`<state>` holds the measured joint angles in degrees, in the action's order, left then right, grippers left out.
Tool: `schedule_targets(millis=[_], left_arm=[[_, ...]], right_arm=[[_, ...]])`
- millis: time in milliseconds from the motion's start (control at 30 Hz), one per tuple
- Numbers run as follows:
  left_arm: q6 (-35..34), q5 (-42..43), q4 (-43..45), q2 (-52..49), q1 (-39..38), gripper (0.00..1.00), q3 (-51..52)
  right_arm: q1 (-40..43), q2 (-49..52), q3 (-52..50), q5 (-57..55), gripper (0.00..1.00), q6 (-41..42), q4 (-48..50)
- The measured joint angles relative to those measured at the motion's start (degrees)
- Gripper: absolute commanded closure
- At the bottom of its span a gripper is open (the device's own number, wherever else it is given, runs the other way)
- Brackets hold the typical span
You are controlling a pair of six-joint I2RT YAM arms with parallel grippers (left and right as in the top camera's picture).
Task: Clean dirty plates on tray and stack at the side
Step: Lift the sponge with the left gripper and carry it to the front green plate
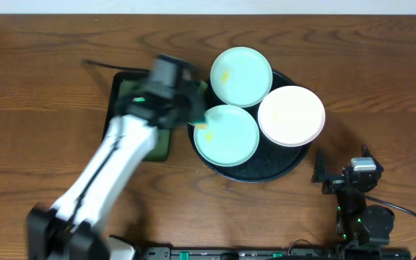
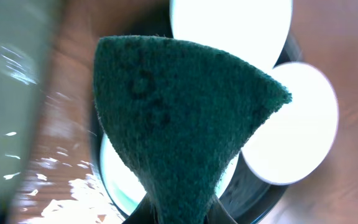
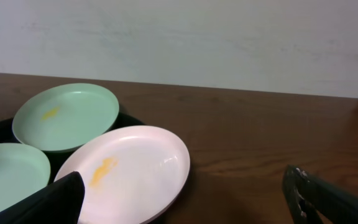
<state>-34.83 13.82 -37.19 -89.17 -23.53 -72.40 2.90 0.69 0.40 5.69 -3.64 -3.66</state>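
Observation:
Three plates lie on the round black tray (image 1: pixel 280 167): a mint plate (image 1: pixel 241 76) at the back with a yellow smear, a mint plate (image 1: pixel 227 134) at the front left, and a white plate (image 1: pixel 291 115) at the right with a yellow smear (image 3: pixel 102 169). My left gripper (image 1: pixel 197 115) is shut on a dark green scouring pad (image 2: pixel 173 130) and hangs at the left rim of the front mint plate (image 2: pixel 120 171). My right gripper (image 1: pixel 338 173) is open and empty, above the table right of the tray, its fingers clear of the white plate.
A rectangular dark green tray (image 1: pixel 125 90) lies left of the black tray, partly under my left arm. Bare brown wood tabletop (image 1: pixel 381 79) lies to the right and behind. The wall stands beyond the table's far edge (image 3: pixel 229 43).

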Motion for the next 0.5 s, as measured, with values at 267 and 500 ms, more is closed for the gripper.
schedule_targets(millis=[267,500], left_arm=[[-0.4,0.5,5.1,-15.0,-9.5,0.87,0.5],[-1.3,0.2,8.3,-17.6,-12.1,0.73,0.6]], right_arm=[[0.0,0.0,0.0,0.0,0.01,0.0,0.0],[0.0,0.0,0.0,0.0,0.01,0.0,0.0]])
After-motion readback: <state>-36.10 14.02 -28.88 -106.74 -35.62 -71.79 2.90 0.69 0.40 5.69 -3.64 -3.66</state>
